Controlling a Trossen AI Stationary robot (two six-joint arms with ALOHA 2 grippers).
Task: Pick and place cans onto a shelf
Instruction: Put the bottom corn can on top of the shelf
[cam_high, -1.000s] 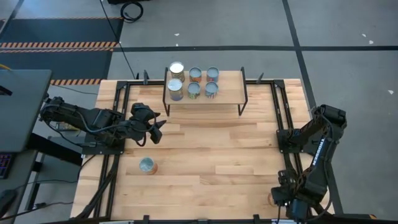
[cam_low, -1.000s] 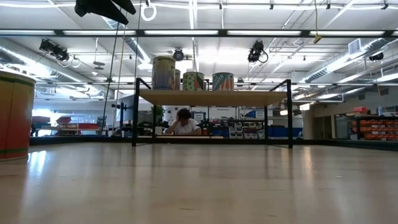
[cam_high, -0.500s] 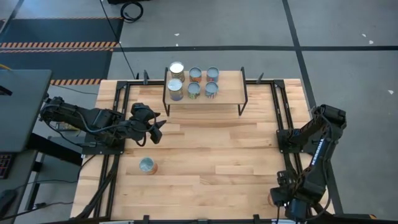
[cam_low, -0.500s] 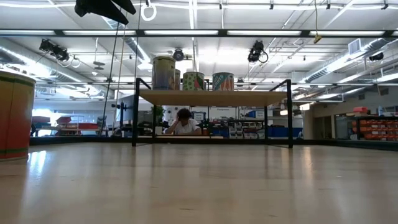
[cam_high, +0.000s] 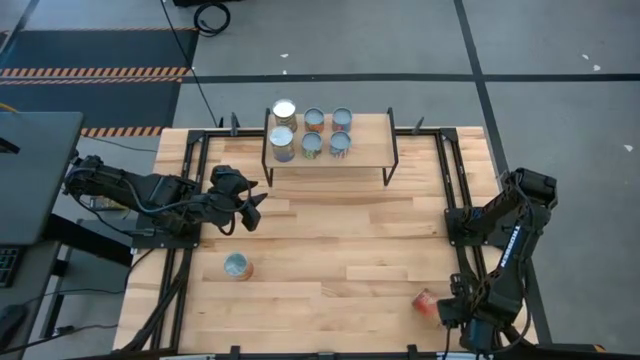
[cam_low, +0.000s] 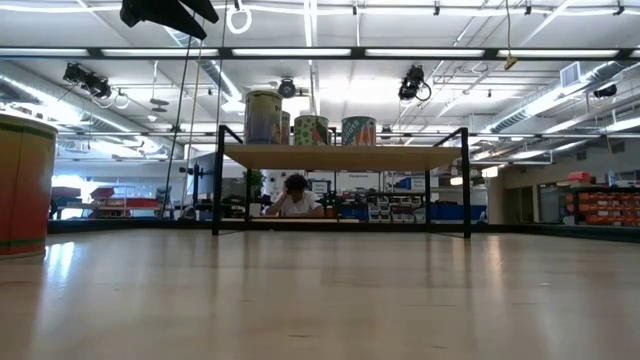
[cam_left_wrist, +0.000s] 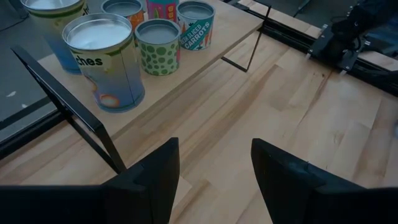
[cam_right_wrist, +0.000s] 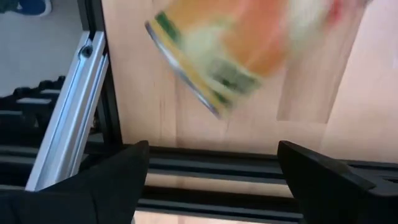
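Orange can blurred, perhaps tilted, right fingers apart

Cans on shelf, two cans loose on the surface

Six cans stand on the shelf's left part at the surface's far edge. One can stands near-left; another lies near-right, just beside the right claw.

One shelved can reads "sliced carrots"; another can partly reads "ches".
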